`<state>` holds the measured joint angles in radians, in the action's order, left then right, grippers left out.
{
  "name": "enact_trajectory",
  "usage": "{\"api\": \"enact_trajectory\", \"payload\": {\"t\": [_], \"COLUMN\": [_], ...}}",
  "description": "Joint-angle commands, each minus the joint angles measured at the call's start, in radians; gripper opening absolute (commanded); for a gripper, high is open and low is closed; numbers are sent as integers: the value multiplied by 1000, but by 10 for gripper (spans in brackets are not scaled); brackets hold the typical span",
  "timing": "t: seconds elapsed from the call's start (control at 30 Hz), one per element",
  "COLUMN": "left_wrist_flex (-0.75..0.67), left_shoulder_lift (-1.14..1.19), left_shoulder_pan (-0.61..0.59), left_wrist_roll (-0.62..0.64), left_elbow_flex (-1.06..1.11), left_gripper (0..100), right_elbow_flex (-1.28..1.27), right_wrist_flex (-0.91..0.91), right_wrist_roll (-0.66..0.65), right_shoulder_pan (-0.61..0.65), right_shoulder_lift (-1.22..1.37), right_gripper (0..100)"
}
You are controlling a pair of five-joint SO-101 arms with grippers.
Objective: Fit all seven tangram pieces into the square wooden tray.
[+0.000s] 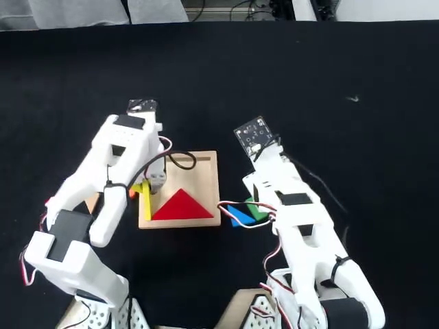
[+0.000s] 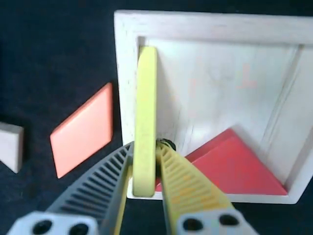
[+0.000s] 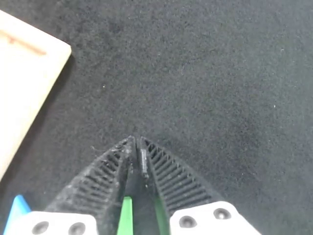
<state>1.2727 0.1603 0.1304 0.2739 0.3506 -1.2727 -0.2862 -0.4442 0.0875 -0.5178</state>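
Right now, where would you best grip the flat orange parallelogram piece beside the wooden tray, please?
Come down from above and pinch the orange parallelogram piece across its two longer parallel edges. It lies flat on the black cloth, clear of the square wooden tray, so only thin edges offer hold.

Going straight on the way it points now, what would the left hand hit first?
The left hand, shut on the yellow piece, points into the wooden tray beside its wall; the piece would probably meet the tray's floor or far wall first; depth unclear.

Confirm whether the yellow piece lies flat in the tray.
No, the yellow piece stands on edge at the tray's wall, clamped in the left hand.
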Motion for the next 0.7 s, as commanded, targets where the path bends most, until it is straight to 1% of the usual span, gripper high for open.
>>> {"api": "enact_trajectory", "payload": {"t": [0.0, 0.07, 0.23, 0.47, 0.57, 0.67], "left_wrist_flex": [8, 6, -72, -71, -71, -66], "left_shoulder_lift": [-9, -9, -9, -9, -9, -9], "left_shoulder_pan": [-33, -30, -24, -24, -22, -30], "left_wrist_roll": [-8, -8, -8, -12, -81, -114], "left_elbow_flex": [-51, -56, -47, -53, -48, -47], "left_gripper": [29, 29, 29, 29, 33, 36], "right_elbow_flex": [-1, -1, -2, -2, -2, -2], "right_wrist_flex": [21, 21, 21, 21, 21, 21], "right_wrist_roll": [-11, -11, -11, -11, -11, -11], "right_shoulder_pan": [12, 12, 12, 12, 12, 12], "right_shoulder_lift": [-35, -35, -35, -35, -35, -35], "right_gripper": [15, 15, 15, 15, 15, 15]}}
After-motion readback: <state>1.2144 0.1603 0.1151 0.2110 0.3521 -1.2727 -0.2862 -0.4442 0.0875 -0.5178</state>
